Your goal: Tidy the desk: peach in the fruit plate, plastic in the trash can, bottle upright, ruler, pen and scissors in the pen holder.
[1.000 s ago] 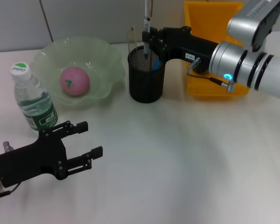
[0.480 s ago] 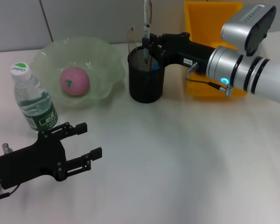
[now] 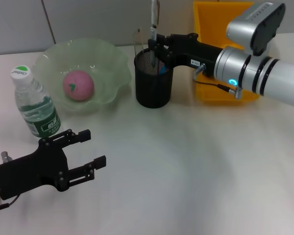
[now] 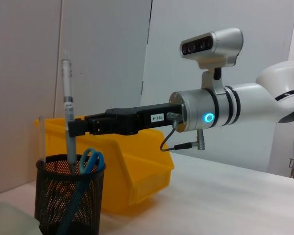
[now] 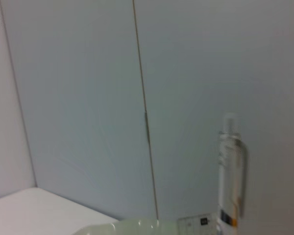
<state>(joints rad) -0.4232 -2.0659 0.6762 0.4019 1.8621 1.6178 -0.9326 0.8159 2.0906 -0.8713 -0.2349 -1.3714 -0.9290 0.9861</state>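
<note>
My right gripper point(image 3: 154, 49) is over the pen holder point(image 3: 154, 81), and its fingers are closed on the pen point(image 3: 154, 22), which stands upright with its lower end already inside the black mesh cup. In the left wrist view I see the same: the pen point(image 4: 67, 112) held near its middle by the right gripper point(image 4: 73, 128), next to the scissors point(image 4: 88, 161) whose blue loops stick out of the pen holder point(image 4: 68, 196). The ruler point(image 3: 136, 41) is also standing in the cup, at the far rim.

The risk I see is at the release. If I open the fingers while the tip is not yet at the bottom, the pen drops and can bounce or lean hard against the rim — the cup is light and could tip. When I pull back, a finger may catch the clip of the pen or the rim of the mesh and drag the cup toward the trash can point(image 3: 220, 29), which is just beside it.

The peach point(image 3: 78, 84) lies in the fruit plate point(image 3: 112, 63) and the bottle point(image 3: 35, 105) stands upright on the desk point(image 3: 186, 171). My left gripper point(image 3: 85, 152) is parked near the bottle, fingers apart and empty — any careless move there could knock the bottle over.
</note>
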